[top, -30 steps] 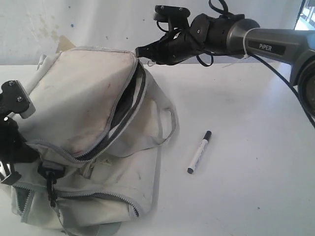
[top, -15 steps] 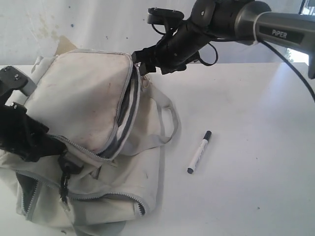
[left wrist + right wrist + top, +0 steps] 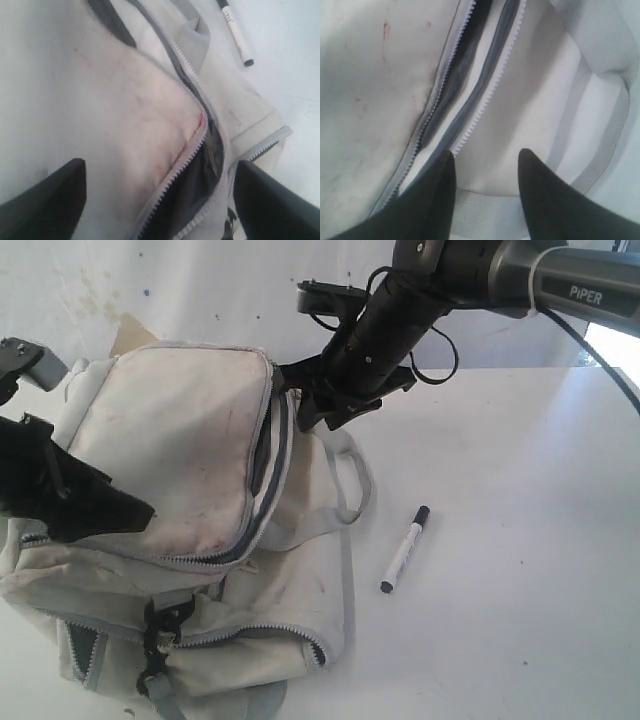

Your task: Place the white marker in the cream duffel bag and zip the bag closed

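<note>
The cream duffel bag [image 3: 190, 440] lies on the left of the white table, its main zipper [image 3: 268, 455] partly open and showing dark lining [image 3: 200, 180]. To the right of the bag, the white marker [image 3: 405, 550] with a black cap lies on the table, apart from both grippers; it also shows in the left wrist view [image 3: 235, 32]. My right gripper [image 3: 310, 410] is down at the far end of the zipper, partly open, its fingers [image 3: 435, 195] astride the fabric there. My left gripper [image 3: 125, 515] hovers open over the near part of the bag [image 3: 100, 100].
A grey carry strap [image 3: 352, 475] loops off the bag's right side toward the marker. A black clip [image 3: 158, 635] hangs at the bag's front pocket. A white wall stands behind the table [image 3: 520, 640].
My right gripper shifted at the far end of the bag's zipper. The left arm swung in over the bag. The bag sagged and its opening narrowed. The marker stayed put.
</note>
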Available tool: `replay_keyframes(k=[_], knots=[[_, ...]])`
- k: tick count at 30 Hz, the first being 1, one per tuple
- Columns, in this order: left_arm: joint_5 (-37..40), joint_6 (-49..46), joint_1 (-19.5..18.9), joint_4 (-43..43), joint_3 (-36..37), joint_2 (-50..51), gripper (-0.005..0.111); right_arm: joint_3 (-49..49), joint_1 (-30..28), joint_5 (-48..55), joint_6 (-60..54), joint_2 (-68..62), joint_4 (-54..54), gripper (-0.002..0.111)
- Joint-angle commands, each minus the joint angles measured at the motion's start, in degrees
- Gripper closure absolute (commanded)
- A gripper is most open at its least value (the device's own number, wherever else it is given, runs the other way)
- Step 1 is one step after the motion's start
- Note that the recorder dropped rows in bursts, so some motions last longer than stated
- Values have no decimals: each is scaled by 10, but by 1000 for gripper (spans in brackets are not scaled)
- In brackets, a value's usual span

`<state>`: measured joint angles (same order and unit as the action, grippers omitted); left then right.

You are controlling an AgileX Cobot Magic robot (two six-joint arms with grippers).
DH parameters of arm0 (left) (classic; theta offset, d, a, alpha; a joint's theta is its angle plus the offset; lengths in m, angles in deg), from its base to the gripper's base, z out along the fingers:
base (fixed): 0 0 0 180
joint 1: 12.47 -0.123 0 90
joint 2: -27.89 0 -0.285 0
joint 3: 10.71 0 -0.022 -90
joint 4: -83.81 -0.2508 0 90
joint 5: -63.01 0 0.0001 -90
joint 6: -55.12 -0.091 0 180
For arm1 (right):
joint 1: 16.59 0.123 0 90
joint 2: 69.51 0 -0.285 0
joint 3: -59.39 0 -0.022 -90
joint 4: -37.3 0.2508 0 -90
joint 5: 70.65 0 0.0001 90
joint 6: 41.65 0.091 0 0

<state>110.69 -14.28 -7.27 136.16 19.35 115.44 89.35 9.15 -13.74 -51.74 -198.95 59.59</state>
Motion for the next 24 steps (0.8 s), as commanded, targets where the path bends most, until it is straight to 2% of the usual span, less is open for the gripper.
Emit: replay_keyframes(k=[1,6,10,14,17,23,24], knots=[[27,77,1,-41,-3,-5,2,1,1,11,2,8,0,70],[7,77,1,-1,-3,-5,2,1,1,25,6,8,0,70],[-44,77,16,-4,-3,-4,2,1,1,51,14,10,-4,70],[-98,80,64,-34,-3,-4,2,-1,1,75,32,17,-27,70],[-147,119,94,-68,-3,-4,3,-12,1,81,59,35,-61,70],[-177,153,116,-97,-3,-3,21,-73,-5,81,101,84,-84,70],[-173,155,116,-97,-4,-3,21,-83,-6,81,101,91,-84,70]])
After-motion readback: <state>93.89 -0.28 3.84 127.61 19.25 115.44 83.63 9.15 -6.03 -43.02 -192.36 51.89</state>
